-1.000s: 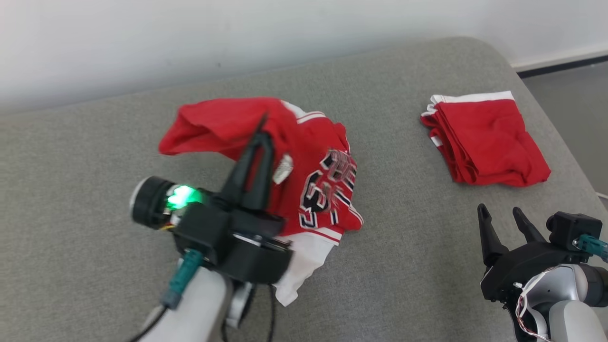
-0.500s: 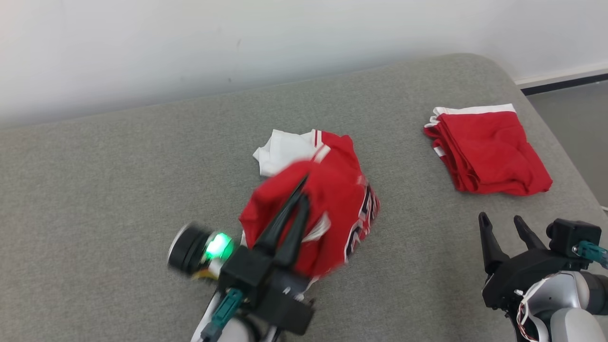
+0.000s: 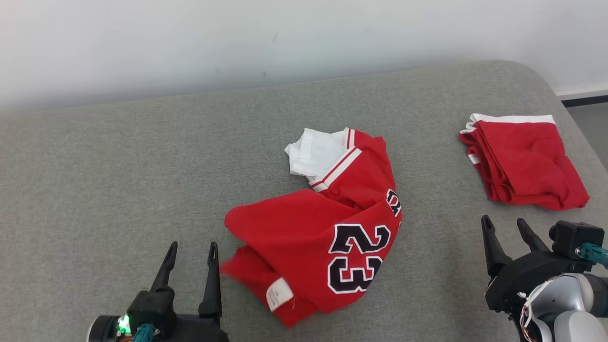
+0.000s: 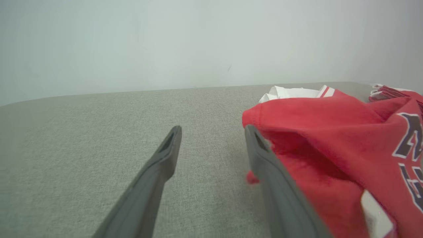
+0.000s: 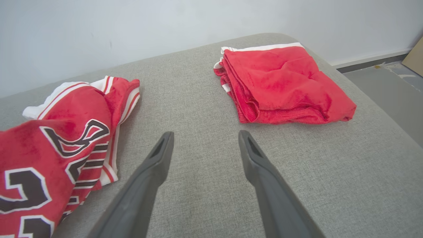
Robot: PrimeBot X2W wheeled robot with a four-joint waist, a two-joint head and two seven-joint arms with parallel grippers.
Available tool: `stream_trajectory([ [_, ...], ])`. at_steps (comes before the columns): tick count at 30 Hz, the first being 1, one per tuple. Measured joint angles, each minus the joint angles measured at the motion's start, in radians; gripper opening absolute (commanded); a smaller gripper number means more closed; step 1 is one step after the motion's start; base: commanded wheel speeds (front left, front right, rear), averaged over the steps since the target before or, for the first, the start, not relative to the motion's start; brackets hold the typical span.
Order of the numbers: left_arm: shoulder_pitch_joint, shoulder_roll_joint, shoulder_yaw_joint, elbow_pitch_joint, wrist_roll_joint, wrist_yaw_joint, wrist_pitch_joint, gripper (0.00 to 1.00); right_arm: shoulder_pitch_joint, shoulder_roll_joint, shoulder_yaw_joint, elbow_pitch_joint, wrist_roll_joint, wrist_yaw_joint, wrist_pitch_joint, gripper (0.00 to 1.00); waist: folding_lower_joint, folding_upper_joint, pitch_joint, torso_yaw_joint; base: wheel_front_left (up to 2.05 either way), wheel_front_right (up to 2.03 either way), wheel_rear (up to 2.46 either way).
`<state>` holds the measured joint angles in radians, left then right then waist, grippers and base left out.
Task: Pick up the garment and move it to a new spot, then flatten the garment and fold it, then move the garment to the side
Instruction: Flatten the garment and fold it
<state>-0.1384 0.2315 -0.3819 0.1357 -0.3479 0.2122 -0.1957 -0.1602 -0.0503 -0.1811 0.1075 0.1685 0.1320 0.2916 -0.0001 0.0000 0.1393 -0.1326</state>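
The crumpled jersey [image 3: 304,223] folds over itself, upper lettering half hidden.

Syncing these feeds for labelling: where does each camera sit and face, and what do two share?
Head view: on the head, facing forward and down at the jersey on the grey cushion; left hand lower left, right hand lower right.
Left wrist view: on that wrist, facing along its fingers toward the wall.
Right wrist view: on that wrist, facing along its fingers at the folded garment.
Shared by both wrist views: the jersey.
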Motion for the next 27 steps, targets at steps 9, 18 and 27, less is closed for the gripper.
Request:
stream_trajectory([
  [9,0.101,-0.036,-0.058,-0.115,-0.078,-0.055,0.028,1.0,0.003,0.0,-0.015,-0.019,0.0,0.0,0.007,1.0,0.0001,0.0,0.004,0.022,0.0,0.0,0.0],
  [18,0.109,-0.055,-0.126,-0.039,-0.118,-0.087,0.146,1.0,0.003,0.0,-0.025,-0.024,0.0,0.0,0.007,1.0,0.0001,0.0,0.02,0.025,0.0,0.0,0.0],
  [27,-0.017,-0.032,-0.109,0.09,-0.09,-0.073,0.196,1.0,0.001,0.0,-0.02,-0.023,0.002,0.0,0.007,1.0,0.0001,0.0,0.031,0.017,0.0,0.0,0.0],
])
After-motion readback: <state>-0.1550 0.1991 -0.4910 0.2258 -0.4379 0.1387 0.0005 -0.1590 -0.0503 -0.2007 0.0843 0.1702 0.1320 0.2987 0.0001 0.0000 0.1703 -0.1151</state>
